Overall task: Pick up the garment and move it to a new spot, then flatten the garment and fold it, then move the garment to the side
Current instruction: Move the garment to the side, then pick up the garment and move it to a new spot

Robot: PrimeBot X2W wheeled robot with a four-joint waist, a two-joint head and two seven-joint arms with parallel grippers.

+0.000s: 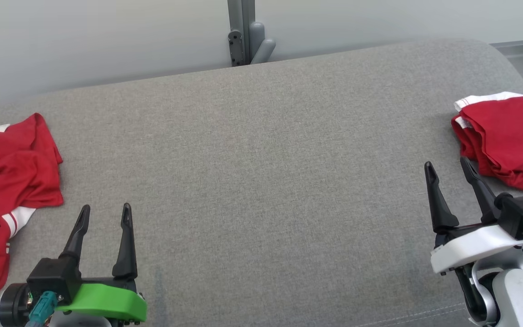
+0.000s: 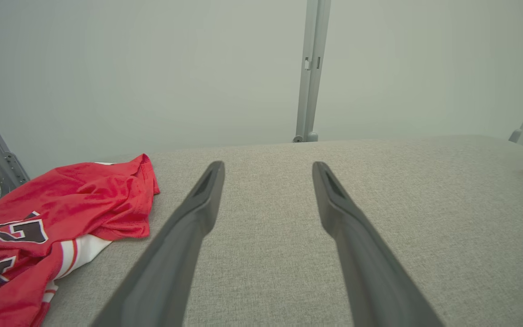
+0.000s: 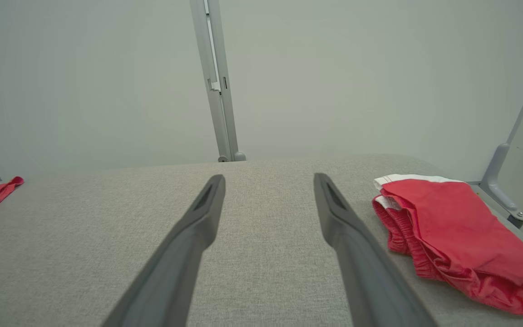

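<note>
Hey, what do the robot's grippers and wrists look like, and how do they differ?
Both have two long tapered black fingers on a black block with a teal cable plug. The left gripper has a green cover; the right gripper a white cover and a pale forearm.

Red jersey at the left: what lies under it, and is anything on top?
The crumpled red jersey lies directly on the grey padded surface, with nothing on top. Its folds overlap each other; whatever the heap covers cannot be seen.
</note>
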